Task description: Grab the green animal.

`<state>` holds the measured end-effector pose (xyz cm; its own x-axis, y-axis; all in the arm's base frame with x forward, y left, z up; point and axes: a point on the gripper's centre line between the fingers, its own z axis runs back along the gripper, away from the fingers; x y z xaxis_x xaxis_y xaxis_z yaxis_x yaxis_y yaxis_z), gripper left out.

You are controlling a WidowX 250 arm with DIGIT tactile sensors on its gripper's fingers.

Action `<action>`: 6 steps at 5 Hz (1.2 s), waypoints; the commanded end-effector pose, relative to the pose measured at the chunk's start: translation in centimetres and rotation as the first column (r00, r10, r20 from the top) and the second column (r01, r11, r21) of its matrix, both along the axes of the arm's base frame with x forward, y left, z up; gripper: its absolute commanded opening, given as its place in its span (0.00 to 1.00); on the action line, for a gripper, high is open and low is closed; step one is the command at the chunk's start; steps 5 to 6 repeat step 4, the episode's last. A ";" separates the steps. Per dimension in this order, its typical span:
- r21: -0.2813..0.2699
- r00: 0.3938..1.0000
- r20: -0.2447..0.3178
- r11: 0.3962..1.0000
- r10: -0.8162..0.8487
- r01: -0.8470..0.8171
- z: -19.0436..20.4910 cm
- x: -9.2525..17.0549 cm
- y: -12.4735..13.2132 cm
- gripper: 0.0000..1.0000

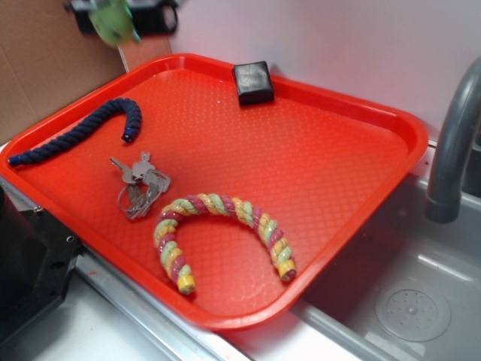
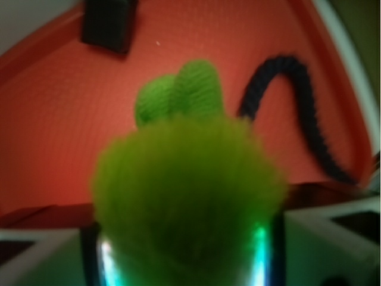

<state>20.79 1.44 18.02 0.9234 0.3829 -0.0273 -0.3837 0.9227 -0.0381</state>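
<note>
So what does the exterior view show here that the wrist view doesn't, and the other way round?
Only the exterior view shows the keys, the pink-yellow-green twisted rope, the grey faucet and the sink beside the tray, and that the pincer sits high above the tray's back corner. Only the wrist view shows the green animal up close: fuzzy body, two knitted lobes. Both show the green animal, the red tray, the dark blue rope and the black block.
</note>
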 end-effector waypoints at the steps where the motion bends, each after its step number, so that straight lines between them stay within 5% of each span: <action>1: 0.112 0.973 0.078 0.972 -0.217 0.208 7.0 -0.3 1.1 0.00; 2: 0.147 0.957 0.125 0.959 -0.262 0.244 8.0 -0.6 1.4 0.00; 6: 0.134 0.959 0.127 0.962 -0.255 0.238 7.4 -0.7 1.2 0.00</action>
